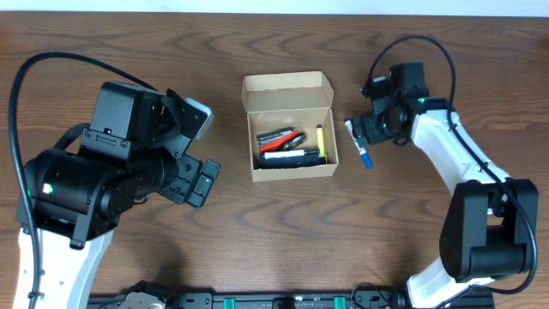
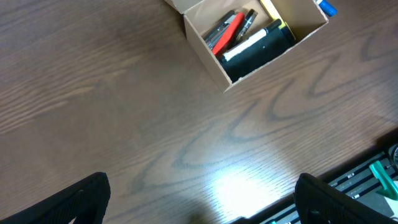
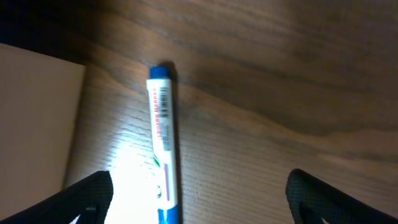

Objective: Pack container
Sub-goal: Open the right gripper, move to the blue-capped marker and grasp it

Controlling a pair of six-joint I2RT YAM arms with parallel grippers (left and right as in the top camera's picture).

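Small tan cardboard container [image 1: 294, 171]; flap lid [image 1: 287, 91] open, tilted back; partly filled

A dark brown wooden table [image 1: 171, 223] with bold grain carried everything. Near its middle sat the container [image 1: 292, 171], a tan cardboard box, its flap lid open toward the far side. A blue marker [image 1: 361, 148] lay flat on the wood just right of the box, not touching it, running roughly far to near. A black rail [image 1: 283, 301] lined the near edge.
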